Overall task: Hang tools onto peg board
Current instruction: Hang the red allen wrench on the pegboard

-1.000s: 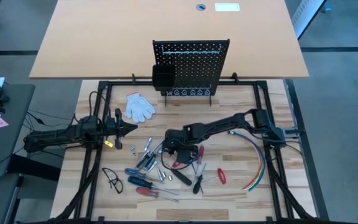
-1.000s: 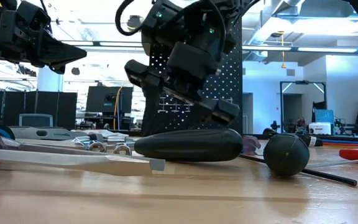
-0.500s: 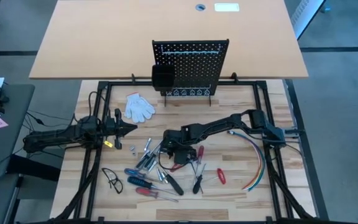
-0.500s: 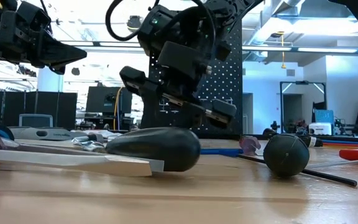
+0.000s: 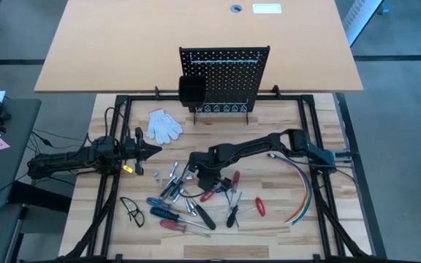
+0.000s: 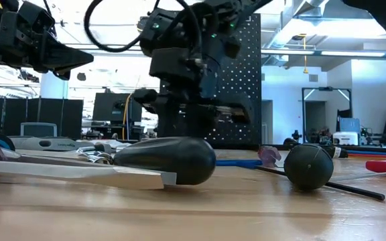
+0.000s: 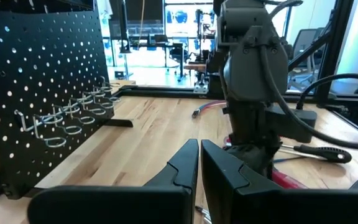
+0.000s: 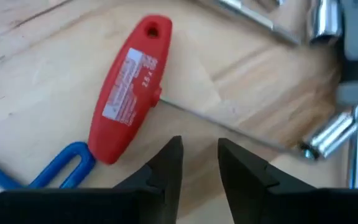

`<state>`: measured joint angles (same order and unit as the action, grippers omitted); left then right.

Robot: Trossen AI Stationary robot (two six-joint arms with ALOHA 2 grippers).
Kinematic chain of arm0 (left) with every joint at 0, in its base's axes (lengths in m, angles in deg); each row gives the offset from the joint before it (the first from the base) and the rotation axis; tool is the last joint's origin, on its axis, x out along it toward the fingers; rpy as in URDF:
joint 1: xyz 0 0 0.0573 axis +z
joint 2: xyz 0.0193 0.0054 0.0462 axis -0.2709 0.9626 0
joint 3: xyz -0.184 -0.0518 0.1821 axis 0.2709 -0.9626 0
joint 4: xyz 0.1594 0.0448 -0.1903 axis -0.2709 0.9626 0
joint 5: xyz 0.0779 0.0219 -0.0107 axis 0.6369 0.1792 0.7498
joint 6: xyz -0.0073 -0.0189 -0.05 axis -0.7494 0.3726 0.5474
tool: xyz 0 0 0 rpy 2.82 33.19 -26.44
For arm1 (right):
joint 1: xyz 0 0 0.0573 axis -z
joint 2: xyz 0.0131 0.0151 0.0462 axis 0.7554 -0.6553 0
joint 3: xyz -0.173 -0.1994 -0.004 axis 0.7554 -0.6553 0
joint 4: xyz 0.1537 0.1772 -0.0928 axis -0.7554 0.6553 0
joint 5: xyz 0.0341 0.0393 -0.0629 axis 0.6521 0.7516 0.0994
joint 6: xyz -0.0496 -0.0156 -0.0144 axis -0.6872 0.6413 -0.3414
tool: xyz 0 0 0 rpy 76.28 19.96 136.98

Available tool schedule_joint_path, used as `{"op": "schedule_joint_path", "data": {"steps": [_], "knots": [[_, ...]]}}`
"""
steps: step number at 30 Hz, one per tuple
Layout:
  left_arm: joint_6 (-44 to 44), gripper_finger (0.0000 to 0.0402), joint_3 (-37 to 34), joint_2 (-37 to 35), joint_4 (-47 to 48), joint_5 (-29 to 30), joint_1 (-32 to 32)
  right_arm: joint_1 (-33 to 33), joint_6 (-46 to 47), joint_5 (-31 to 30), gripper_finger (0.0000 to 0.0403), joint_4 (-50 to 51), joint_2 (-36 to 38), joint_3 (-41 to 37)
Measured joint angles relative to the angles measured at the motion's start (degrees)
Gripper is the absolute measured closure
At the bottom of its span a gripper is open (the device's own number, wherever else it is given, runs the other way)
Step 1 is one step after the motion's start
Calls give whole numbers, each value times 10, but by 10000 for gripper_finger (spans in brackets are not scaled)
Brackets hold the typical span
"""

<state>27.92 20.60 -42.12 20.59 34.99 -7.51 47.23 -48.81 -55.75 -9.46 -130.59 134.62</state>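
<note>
- Since a second ago the right gripper point(image 5: 205, 180) has swung left over the scattered tools point(image 5: 188, 201) and narrowed its fingers point(image 8: 166, 163); a gap shows between them, nothing gripped.
- Just beyond its tips lie a red T-handle key point(image 8: 129, 87), a blue loop handle point(image 8: 61, 167) and silver bits point(image 8: 328, 138).
- Left gripper point(image 5: 154, 151) hovers at the table's left, clenched and empty.
- Peg board point(image 5: 229, 77) stands upright at the back edge; whether its black bin point(image 5: 191, 90) holds anything cannot be told.
- White glove point(image 5: 164, 125) lies before the bin.
</note>
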Motion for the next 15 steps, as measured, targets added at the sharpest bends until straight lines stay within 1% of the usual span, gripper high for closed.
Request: {"op": "schedule_joint_path", "data": {"steps": [2,6,9,11,13,15], "knots": [[0,385,0,0,0,0,0,0,18,-6,290,30,-1,26],[0,385,0,0,0,0,0,-2,17,-4,290,14,3,62],[0,385,0,0,0,0,0,-11,7,7,290,-28,-1,62],[0,385,0,0,0,0,0,-16,13,26,290,-48,-10,62],[0,385,0,0,0,0,0,-19,22,43,290,-58,-23,62],[0,385,0,0,0,0,0,-21,25,45,290,-54,-40,62]]}}
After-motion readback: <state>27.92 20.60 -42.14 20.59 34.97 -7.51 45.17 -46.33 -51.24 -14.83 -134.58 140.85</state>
